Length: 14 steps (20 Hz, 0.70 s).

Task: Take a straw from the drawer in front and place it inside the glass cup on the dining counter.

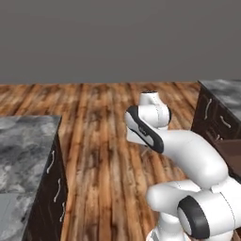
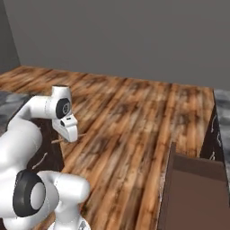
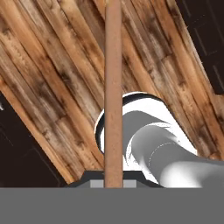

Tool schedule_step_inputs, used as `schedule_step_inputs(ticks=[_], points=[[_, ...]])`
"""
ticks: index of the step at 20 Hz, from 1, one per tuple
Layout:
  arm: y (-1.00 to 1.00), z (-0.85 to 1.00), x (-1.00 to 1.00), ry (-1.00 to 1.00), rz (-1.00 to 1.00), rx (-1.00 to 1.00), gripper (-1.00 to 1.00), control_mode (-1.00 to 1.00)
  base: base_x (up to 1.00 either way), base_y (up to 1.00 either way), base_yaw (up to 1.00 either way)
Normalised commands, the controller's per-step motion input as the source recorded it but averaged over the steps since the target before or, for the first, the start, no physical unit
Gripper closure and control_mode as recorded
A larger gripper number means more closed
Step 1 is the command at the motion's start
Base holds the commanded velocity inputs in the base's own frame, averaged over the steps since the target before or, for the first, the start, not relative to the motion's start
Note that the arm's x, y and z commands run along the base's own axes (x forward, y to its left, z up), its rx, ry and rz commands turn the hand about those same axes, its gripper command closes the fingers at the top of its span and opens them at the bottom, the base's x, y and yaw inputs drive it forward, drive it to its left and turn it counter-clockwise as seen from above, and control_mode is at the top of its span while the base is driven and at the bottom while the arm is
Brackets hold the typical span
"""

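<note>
In the hand view the straw (image 3: 113, 87), a thin reddish-brown stick, rises from between the fingertips of my gripper (image 3: 113, 183), which is shut on it. It points out over the wooden floor. The right base view shows the straw (image 2: 82, 134) as a fine line poking out beside the white hand, which hangs low over the floor. The drawer (image 2: 197, 188) stands pulled open at the lower right, its dark-brown inside bare, and its edge (image 1: 231, 153) also shows at the right of the left base view. The dining counter (image 1: 23, 146) lies to the left. The glass cup is out of view.
A grey-topped island (image 1: 225, 92) with dark drawer fronts stands at the right. Wide plank floor (image 1: 103, 122) stretches between the two counters up to a plain grey wall. My own arm (image 1: 188, 155) fills the lower right of the left base view.
</note>
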Motion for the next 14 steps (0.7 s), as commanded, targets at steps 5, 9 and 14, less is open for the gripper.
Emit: schedule_step_inputs(ticks=[5, 9, 14], points=[[0.00, 0.00, 0.00, 0.00, 0.00, 0.00, 1.00, 1.00, 1.00, 0.00, 0.24], [0.00, 0.00, 0.00, 0.00, 0.00, 0.00, 1.00, 1.00, 1.00, 0.00, 0.13], [0.00, 0.00, 0.00, 0.00, 0.00, 0.00, 1.00, 1.00, 1.00, 0.00, 0.02]])
